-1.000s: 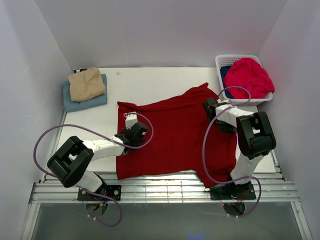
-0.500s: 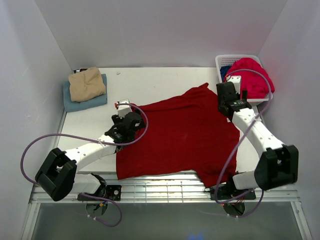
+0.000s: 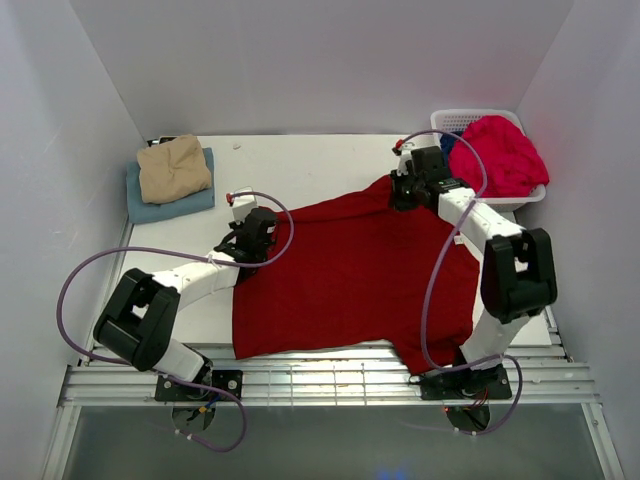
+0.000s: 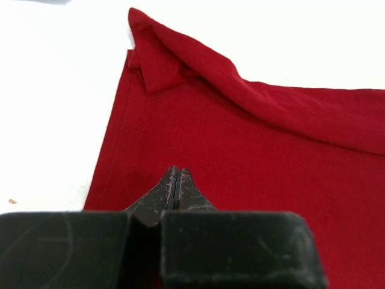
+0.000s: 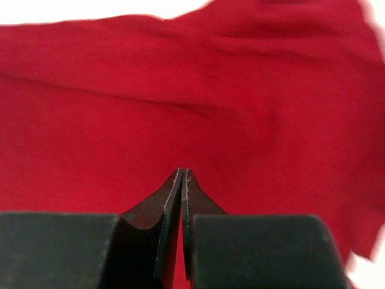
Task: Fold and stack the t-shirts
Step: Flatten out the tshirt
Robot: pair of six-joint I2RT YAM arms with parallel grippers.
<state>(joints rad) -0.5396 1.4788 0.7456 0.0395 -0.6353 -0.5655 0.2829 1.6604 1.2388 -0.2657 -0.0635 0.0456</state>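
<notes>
The dark red shirt is lying spread across the middle of the table, its far left corner turned over. The left gripper is hovering at that corner with fingers pressed fully together. The right gripper is doing likewise at the far right edge (no cloth visible between either pair).

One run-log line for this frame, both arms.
left gripper: shut, at dark red t-shirt far-left corner | right gripper: shut, at its far-right corner | shirt: spread, unfolded
</notes>
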